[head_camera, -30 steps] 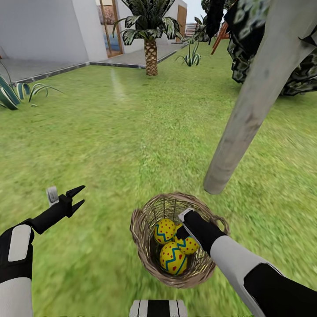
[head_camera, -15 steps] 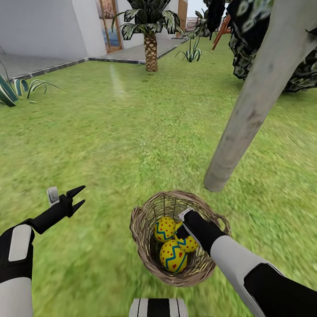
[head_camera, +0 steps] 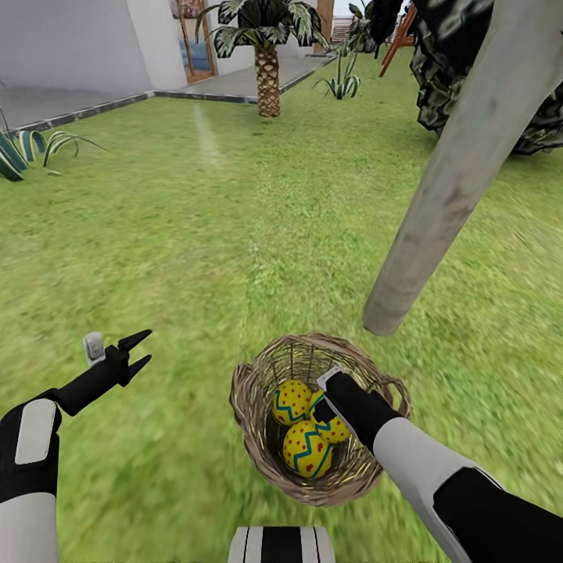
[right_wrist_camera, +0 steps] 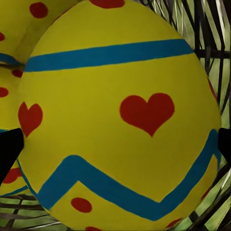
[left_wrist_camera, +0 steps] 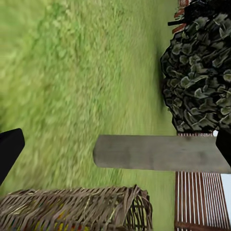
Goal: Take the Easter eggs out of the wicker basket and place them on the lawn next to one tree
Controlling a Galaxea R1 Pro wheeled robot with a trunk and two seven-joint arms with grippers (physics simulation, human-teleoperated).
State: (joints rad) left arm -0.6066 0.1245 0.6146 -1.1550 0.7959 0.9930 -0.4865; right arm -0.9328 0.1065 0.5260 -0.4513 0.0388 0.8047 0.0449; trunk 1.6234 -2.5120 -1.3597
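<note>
The wicker basket [head_camera: 254, 407] stands on the lawn [head_camera: 195, 234] just in front of me, with three yellow Easter eggs [head_camera: 307, 452] lying inside. My right gripper [head_camera: 319, 410] reaches down into the basket, over the right-hand egg [head_camera: 338, 430]. In the right wrist view that egg [right_wrist_camera: 120, 72] looms very close between the spread, open fingers of the right gripper [right_wrist_camera: 115, 144]. The pale grey tree trunk [head_camera: 438, 195] rises from the grass right behind the basket. To the left, my left gripper [head_camera: 139, 352] hovers open above the grass; its wrist view shows the trunk [left_wrist_camera: 159, 153] and the basket rim [left_wrist_camera: 72, 209].
A scaly-trunked palm [head_camera: 267, 70] stands at the lawn's far edge beside a paved strip [head_camera: 234, 82] and a white building wall [head_camera: 70, 47]. A spiky plant [head_camera: 23, 152] grows far left. Dark foliage [head_camera: 469, 70] hangs at the back right. A slatted fence [left_wrist_camera: 197, 192] lies behind the trunk.
The whole picture has shifted slightly, so the camera moved. Both arms hold their places; the right gripper stays in the basket among the eggs.
</note>
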